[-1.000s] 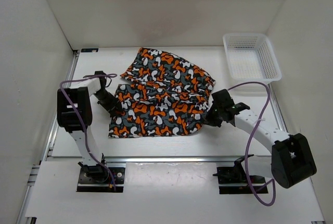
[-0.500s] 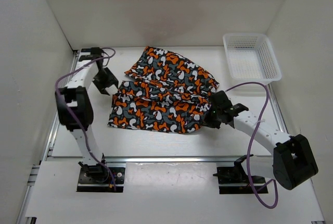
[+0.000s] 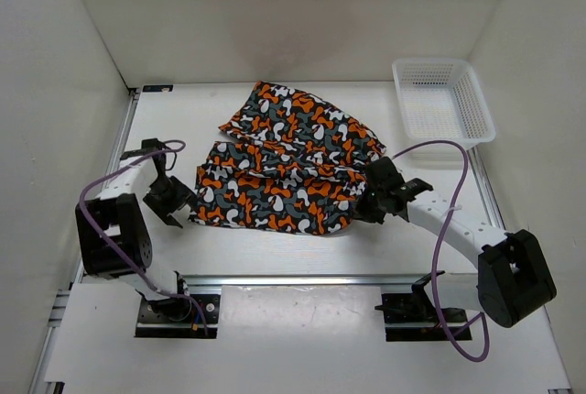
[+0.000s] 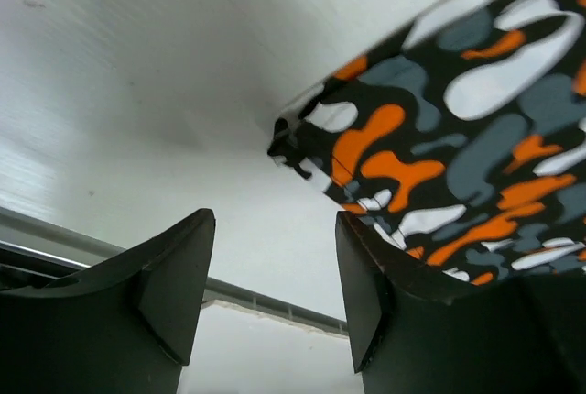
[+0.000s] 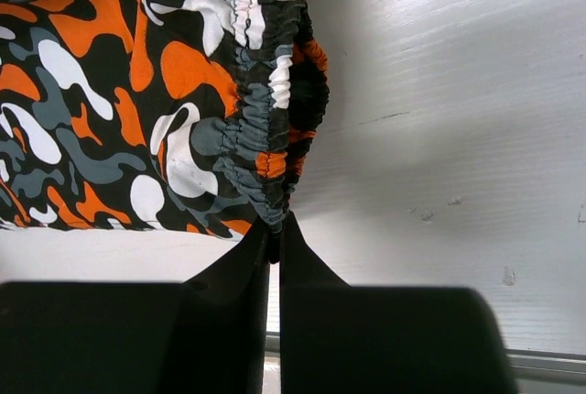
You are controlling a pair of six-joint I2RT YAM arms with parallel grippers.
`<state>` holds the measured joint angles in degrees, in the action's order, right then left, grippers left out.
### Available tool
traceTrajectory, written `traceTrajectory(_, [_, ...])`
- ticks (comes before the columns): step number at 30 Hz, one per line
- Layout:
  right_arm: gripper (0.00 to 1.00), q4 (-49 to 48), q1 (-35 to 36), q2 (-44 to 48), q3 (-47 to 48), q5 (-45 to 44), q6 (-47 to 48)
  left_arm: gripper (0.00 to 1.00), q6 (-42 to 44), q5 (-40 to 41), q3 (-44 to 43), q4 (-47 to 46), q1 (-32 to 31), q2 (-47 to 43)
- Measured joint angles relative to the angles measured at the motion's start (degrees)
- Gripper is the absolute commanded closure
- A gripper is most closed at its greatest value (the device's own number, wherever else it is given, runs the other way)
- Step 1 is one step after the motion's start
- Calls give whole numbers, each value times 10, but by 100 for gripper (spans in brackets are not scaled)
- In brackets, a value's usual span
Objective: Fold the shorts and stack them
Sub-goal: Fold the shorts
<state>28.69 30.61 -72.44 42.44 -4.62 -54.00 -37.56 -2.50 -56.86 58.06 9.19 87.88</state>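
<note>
The left gripper (image 3: 169,200) hovers just off the near left corner of the shorts (image 3: 288,169), jaws apart with nothing between them, and the hem corner lies a little ahead of its fingertips. At the near right edge of the shorts, the right gripper (image 3: 371,203) is clamped on the gathered elastic waistband, its fingers pressed together over the cloth. The shorts lie spread on the white table (image 3: 275,252), the waistband to the right. One leg lies flat and nearer, and the other fans out askew behind it. Beyond the far right corner of the shorts, well apart from them, stands a white mesh basket (image 3: 442,101).
</note>
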Motion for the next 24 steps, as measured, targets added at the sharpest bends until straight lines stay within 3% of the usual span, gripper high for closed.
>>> traceTrajectory(8, [100,0,4,0,0,-5,0,34,-12,-14,9,-58,-8,75])
traceTrajectory(11, [100,1,6,0,0,-10,0,40,-15,-14,0,-69,-14,96])
traceTrajectory(13, [100,1,6,0,0,-12,0,54,-17,-15,-10,-70,-19,116])
traceTrajectory(14, [97,2,6,0,0,-14,0,89,-19,-17,-16,-67,-21,122])
traceTrajectory(15, [91,2,6,0,0,-15,0,90,-21,-19,-18,-66,-23,125])
traceTrajectory(16, [61,4,6,0,0,-15,-1,90,-18,-23,-20,-66,-23,128])
traceTrajectory(17, [41,5,6,1,0,-16,-5,90,-16,-27,-21,-66,-24,130])
traceTrajectory(19, [16,8,6,2,-1,-19,-7,90,-16,-31,-22,-67,-24,130])
traceTrajectory(21, [15,12,6,6,-5,-19,-12,90,-16,-32,-21,-68,-25,127])
traceTrajectory(24, [28,3,6,22,-32,-11,-20,90,-16,-30,-18,-82,-31,120])
